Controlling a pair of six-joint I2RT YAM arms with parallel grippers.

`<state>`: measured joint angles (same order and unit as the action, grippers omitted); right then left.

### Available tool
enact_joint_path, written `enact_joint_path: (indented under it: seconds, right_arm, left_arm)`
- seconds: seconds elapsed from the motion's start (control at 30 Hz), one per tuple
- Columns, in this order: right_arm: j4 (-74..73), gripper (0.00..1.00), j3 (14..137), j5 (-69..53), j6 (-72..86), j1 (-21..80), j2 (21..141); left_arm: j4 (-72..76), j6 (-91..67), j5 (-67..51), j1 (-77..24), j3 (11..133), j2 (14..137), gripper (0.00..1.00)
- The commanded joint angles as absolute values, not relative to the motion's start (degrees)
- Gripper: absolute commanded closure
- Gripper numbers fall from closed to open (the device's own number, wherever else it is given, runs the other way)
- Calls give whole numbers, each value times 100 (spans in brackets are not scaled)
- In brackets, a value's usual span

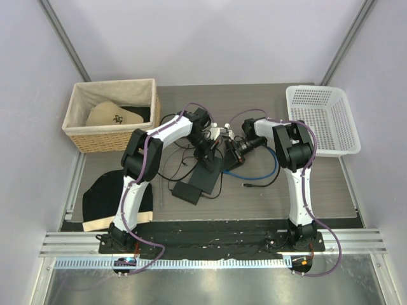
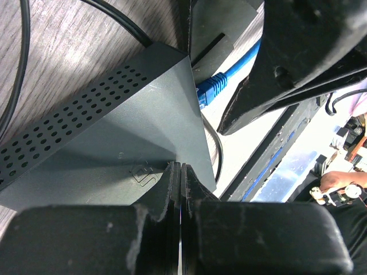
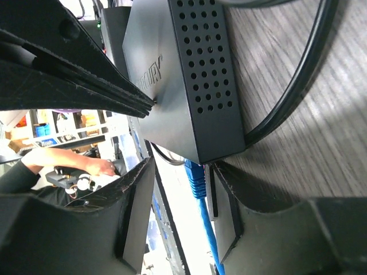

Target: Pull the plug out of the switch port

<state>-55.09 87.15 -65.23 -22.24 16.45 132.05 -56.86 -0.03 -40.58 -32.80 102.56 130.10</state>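
Room is running tightest at the middle of the table [image 1: 318, 190], where two arms are converging on the switch [image 2: 132, 132], a flat black box with a perforated side. The left gripper [image 2: 179, 169] is bearing down on the box's top face near one edge, its fingers pressed fully together with nothing between them. The right gripper [image 3: 182, 166] is reaching in from the opposite side with its fingers partly open, straddling the plug [image 3: 195, 175] and holding nothing, with a sliver of gap showing on each side. One plug is sitting right at the corner of the switch, against an edge face turned away from both wrist cameras, so I cannot tell whether it is seated in the switch port. One bright-blue cable [image 2: 243, 60] is running back from it. Two black boxes are lying on the wood: the switch and, just beside it, a smaller adapter brick [image 1: 184, 192]. At least two thin black cords [image 2: 20, 57] are looping nearby. Two baskets are standing at the far corners, a wicker basket [image 1: 111, 136] on the left and a white basket [image 1: 316, 87] on the right, both well apart from the grippers.
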Motion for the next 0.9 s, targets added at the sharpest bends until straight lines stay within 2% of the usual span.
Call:
enact_joint_path:
  seconds: [0.0, 0.27, 0.47, 0.73, 0.87]
  right_arm:
    - [-5432, 54, 8666, -5757, -2672, 1670, 13412]
    - [-5406, 60, 8657, -5599, -2734, 1652, 13386]
    - [-5187, 61, 8631, -5669, -2418, 1635, 13403]
    - [-4570, 63, 8235, -5396, -1793, 1626, 13210]
    - [-4430, 63, 8218, -5423, -1627, 1635, 13245]
  left_arm:
    - [-5440, 299, -2883, -3296, 9993, 13315, 100]
    - [-5432, 316, -2848, -3296, 9976, 13289, 100]
    - [-5423, 334, -2883, -3296, 9976, 13237, 100]
    - [-5080, 229, -3260, -3349, 9800, 12192, 100]
    - [-5045, 141, -3138, -3349, 9546, 12067, 100]
